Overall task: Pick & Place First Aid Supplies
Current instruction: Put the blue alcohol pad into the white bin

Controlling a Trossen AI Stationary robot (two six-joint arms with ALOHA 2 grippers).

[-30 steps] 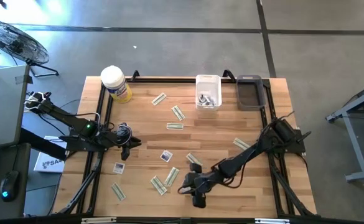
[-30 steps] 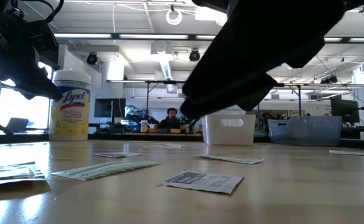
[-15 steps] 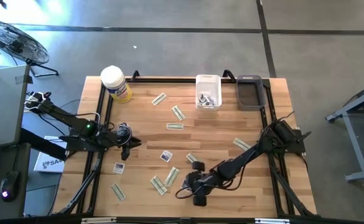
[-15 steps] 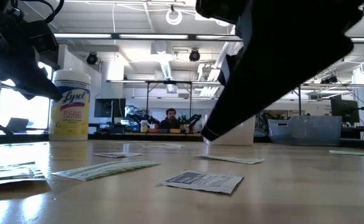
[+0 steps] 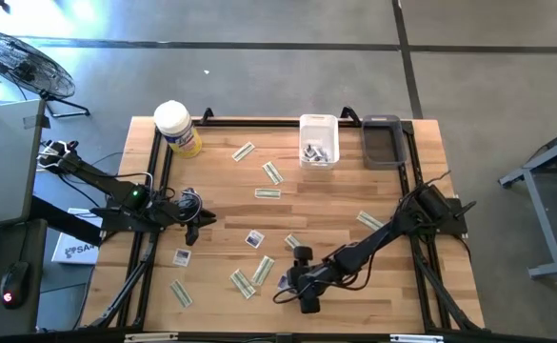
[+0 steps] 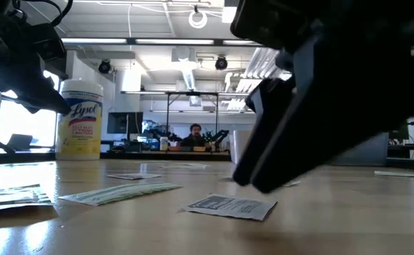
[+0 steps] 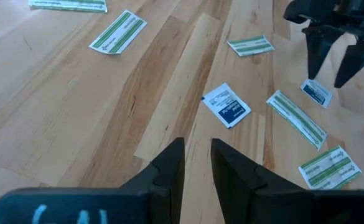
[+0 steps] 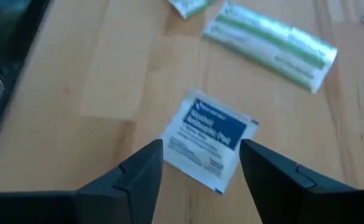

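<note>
Small flat packets lie scattered on the wooden table: white squares with blue marks (image 5: 254, 239) and pale-green-and-white strips (image 5: 268, 193). My right gripper (image 8: 201, 148) is open near the table's near edge and points down. Its fingers stand on either side of a white-and-blue square packet (image 8: 206, 140) that lies flat on the wood; I see no touch. The left wrist view shows that gripper (image 7: 328, 61) just above that packet (image 7: 317, 92). My left gripper (image 7: 197, 158) waits near the table's left edge, its fingers a narrow gap apart and holding nothing.
A white bin (image 5: 318, 140) holding several packets and a grey bin (image 5: 382, 141) stand at the far edge. A yellow tub with a white lid (image 5: 177, 128) is at the far left corner. A green strip (image 8: 272, 43) lies close beyond the right gripper. A person sits in the room behind (image 6: 194, 134).
My right gripper has come down toward the square packet near the near edge; in the low view its dark bulk has sunk lower and grown larger. The packets have stayed where they were.
</note>
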